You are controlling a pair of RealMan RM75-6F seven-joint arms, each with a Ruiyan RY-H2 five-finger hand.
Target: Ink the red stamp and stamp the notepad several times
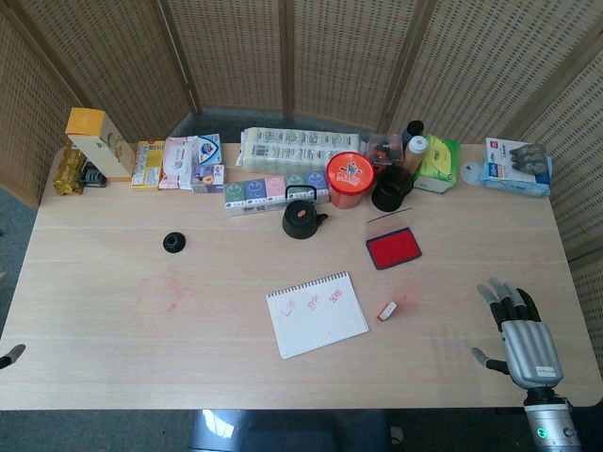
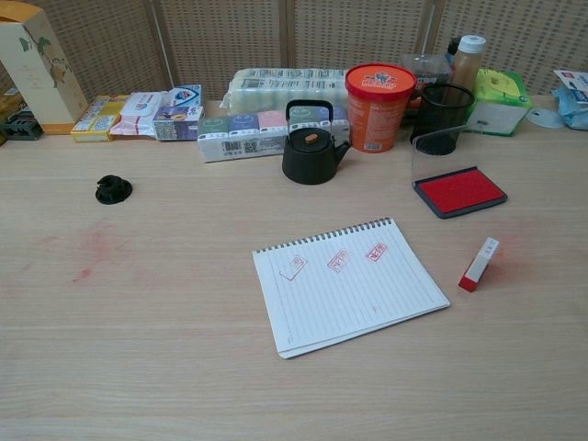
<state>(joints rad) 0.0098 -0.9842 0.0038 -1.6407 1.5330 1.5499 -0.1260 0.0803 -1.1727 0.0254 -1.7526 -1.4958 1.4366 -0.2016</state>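
Observation:
The red stamp lies on its side on the table, just right of the notepad. The spiral notepad lies open and bears three red stamp marks along its top. Behind the stamp sits the red ink pad with its clear lid raised. My right hand hovers above the table's front right corner, fingers spread, holding nothing, well right of the stamp. Only a tip of my left hand shows at the left edge of the head view.
A black teapot, an orange tub and a black mesh cup stand behind the notepad. Boxes and packets line the back edge. A small black cap lies at the left. Faint red smears mark the table.

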